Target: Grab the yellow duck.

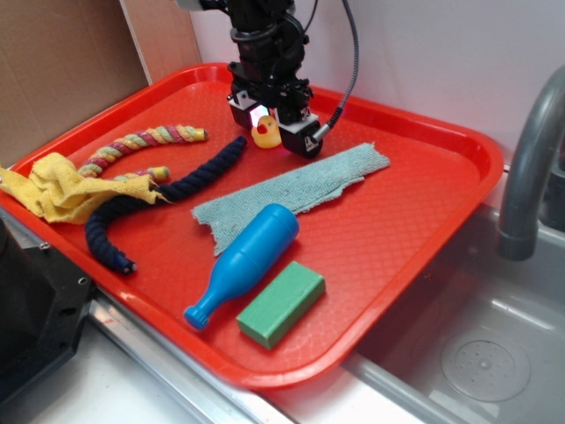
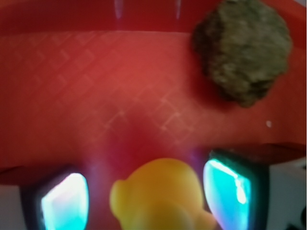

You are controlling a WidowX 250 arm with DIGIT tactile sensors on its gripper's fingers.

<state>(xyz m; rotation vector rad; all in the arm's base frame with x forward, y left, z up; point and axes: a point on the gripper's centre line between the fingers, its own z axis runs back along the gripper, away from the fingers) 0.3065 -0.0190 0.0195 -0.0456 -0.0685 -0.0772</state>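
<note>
Red tray (image 1: 424, 230), yellow duck (image 2: 160, 199) half-cropped

Yellow duck (image 1: 266, 132): tiny, glossy, orange-red beak, sitting upright at far end of the red tray (image 1: 424, 221). In wrist view it fills bottom centre (image 2: 163, 196), blurred, w/ a glowing pad either side.

You are looking at a kitchen-style sink setup: a grey faucet (image 1: 530, 168) curves over a steel sink basin (image 1: 485, 353), beside a red tray (image 1: 424, 265).
</note>
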